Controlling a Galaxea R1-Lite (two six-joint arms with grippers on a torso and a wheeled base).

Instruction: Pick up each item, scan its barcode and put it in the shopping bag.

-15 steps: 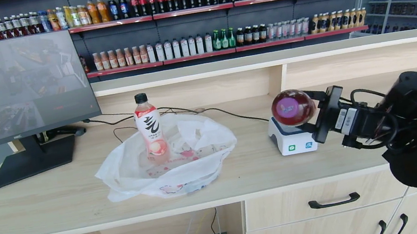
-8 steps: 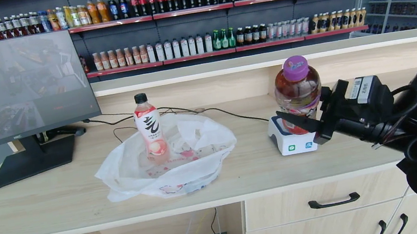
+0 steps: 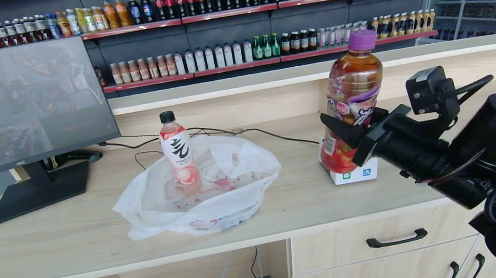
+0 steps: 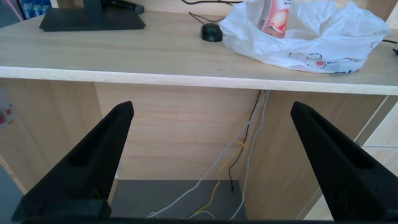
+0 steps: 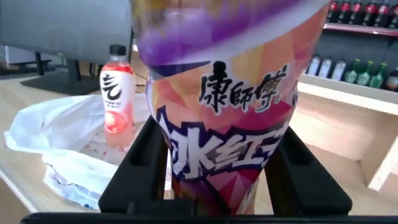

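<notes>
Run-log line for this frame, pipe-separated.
right end effector: shut on purple-capped tea bottle, cap up, at scanner | left end effector: open, low before counter | shopping bag: pink bottle standing inside

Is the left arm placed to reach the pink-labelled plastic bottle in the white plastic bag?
Probably not directly. The left gripper hangs open below the wooden counter's edge, with the pink-labelled plastic bottle up in the white plastic bag; it would need to rise first.

We see tea btl, purple cap, upright in right pincer; pink btl stands in white bag, well left of it.
</notes>
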